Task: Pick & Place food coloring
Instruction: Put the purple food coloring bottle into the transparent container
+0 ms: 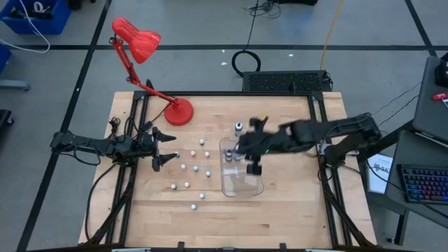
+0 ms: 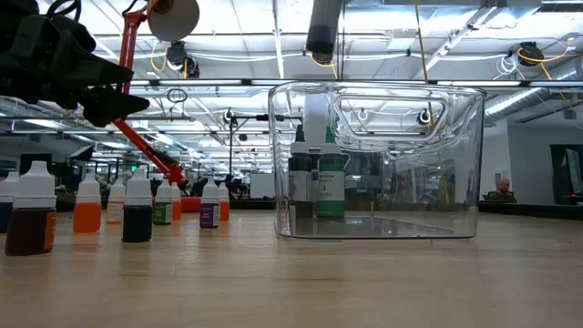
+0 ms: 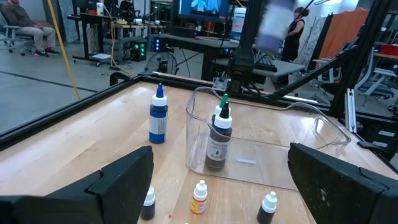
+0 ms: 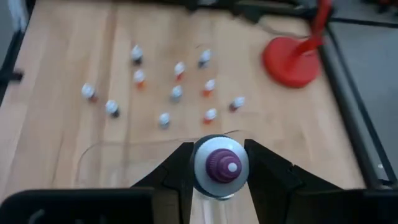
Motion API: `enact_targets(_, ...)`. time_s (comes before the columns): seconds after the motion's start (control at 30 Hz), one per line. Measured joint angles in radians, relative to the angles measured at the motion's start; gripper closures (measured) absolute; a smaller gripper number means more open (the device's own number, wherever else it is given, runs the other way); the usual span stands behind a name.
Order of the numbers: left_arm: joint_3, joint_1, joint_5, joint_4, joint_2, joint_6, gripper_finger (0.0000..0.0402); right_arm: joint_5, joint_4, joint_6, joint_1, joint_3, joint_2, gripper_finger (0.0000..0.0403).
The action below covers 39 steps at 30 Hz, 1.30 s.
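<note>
Left gripper (image 1: 166,149) idles at the table's left side, jaws spread wide, nothing in them. Just right of it: about a dozen small whitish bottles (image 1: 190,166) scattered upright on the wood; low view shows them as a row with orange, dark and purple contents (image 2: 87,211). Red desk lamp (image 1: 150,70) stands at the back left, its base near the scatter. Blue-topped bottle (image 3: 158,116) upright on the table, just outside the clear tray (image 1: 246,186) at its far-left corner. Inside the tray, a green-topped bottle (image 3: 218,133) stands upright near the left wall; low view shows a second bottle close beside it. Right gripper (image 1: 253,166) hangs over the tray, fingers clamped on a purple-capped bottle (image 4: 221,165), held above the tray floor.
</note>
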Motion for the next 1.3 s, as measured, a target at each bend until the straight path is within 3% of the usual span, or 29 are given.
enact_targets(0.17,0.0,0.0,0.0,0.0,0.0,0.0,0.0036,-0.073,0.026,-0.001,0.029,-0.02,0.086,0.0297)
enact_targets(0.37,0.0,0.0,0.0,0.0,0.0,0.0,0.0036,-0.184,0.17,-0.006,-0.003,-0.152,0.144,0.0297)
enact_targets(0.47,0.0,0.0,0.0,0.0,0.0,0.0,0.0036,-0.182,0.192,-0.039,-0.028,-0.204,0.163,0.0297)
enact_targets(0.8,0.0,0.0,0.0,0.0,0.0,0.0,0.0036,-0.286,0.407,-0.104,-0.129,-0.382,0.167,0.0297)
enact_targets(1.3,0.0,0.0,0.0,0.0,0.0,0.0,0.0036,-0.375,0.597,-0.123,-0.185,-0.502,0.167,0.0297)
